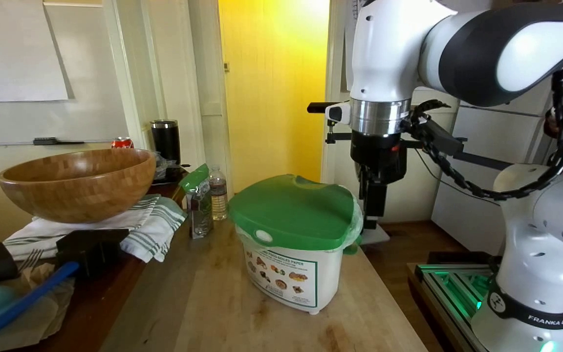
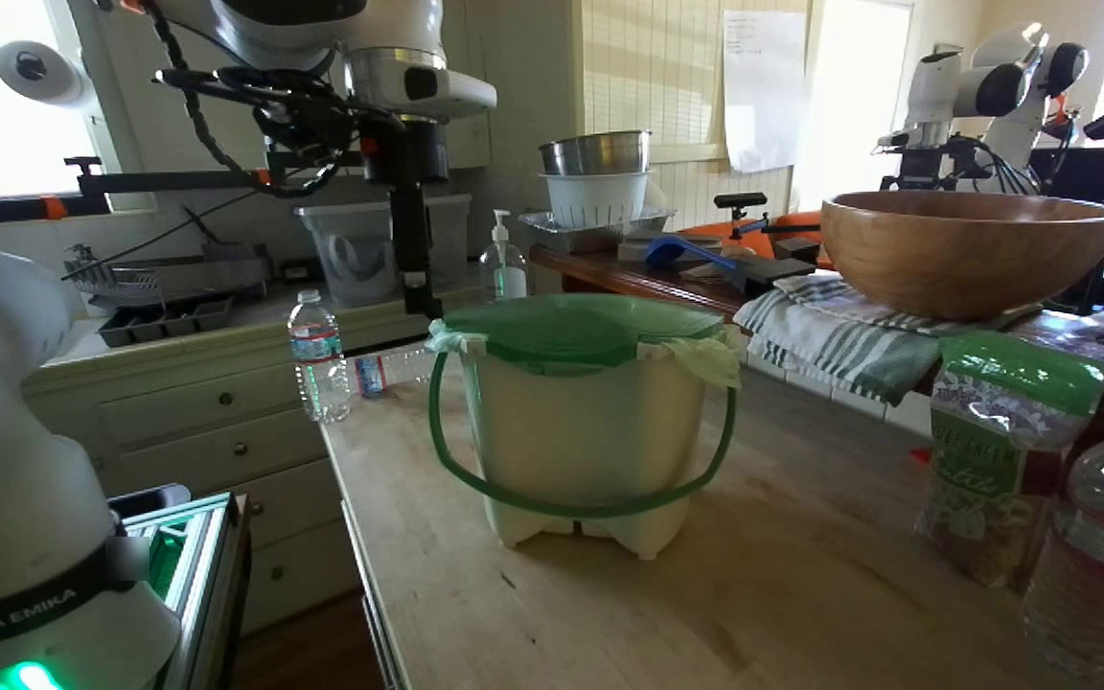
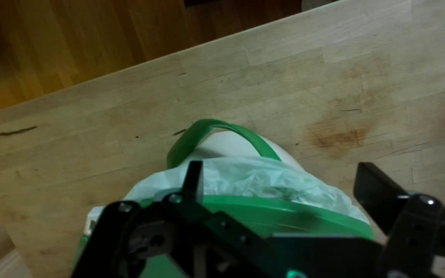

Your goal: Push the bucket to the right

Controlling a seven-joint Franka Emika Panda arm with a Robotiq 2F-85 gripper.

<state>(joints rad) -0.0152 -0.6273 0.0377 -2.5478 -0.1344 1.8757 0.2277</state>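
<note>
The bucket [image 1: 284, 281] is a white tub with a green lid [image 1: 291, 215], a food-picture label and a thin liner bag under the lid. It stands upright on the wooden table in both exterior views, with its green handle hanging down [image 2: 581, 508]. My gripper [image 1: 372, 222] points down near the lid's edge at about lid height, partly behind the bucket; it also shows in an exterior view [image 2: 421, 302]. In the wrist view the gripper [image 3: 280, 170] is open, fingers wide apart, with the lid [image 3: 272, 212] and liner in view between them. I cannot tell whether it touches the bucket.
A large wooden bowl [image 1: 78, 183] sits on a striped towel [image 1: 157, 230]. A green-topped bag [image 1: 199, 203] and a water bottle [image 1: 218, 193] stand beside the towel. Two more bottles, one upright [image 2: 320, 359] and one lying [image 2: 394, 369], are by the far table edge.
</note>
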